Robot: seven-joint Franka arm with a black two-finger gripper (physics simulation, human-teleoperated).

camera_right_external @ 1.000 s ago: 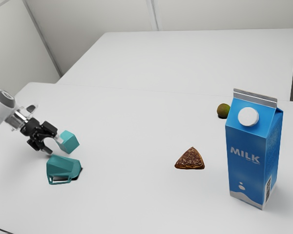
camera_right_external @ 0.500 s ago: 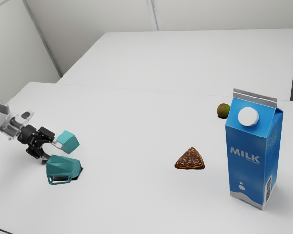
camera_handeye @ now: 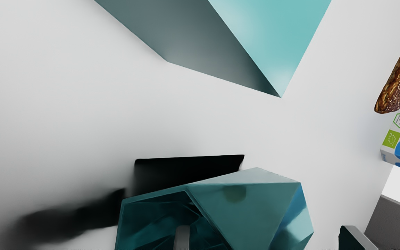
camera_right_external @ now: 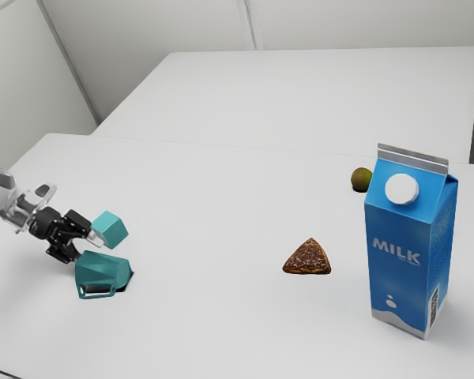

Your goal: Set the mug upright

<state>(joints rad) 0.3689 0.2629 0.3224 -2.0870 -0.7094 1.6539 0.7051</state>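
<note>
Apparently step: lining up a grasp | gripper (camera_handeye: 266, 231): fingers wide apart, nothing held | mug (camera_right_external: 103, 270): on its side on the counter (camera_right_external: 213, 316), just below the gripper, beside the cube (camera_right_external: 110, 229) | next, likely: settle around the mug, close firmly, then lift and turn it mouth-up

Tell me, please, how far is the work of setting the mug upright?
Looks done: the approach; the open gripper is at the mug. In hand, probably: lining up; one fingertip is at the mug's mouth, the other stands apart from it. Left: grip, upright turn and release, as the mug lies on its side.
</note>
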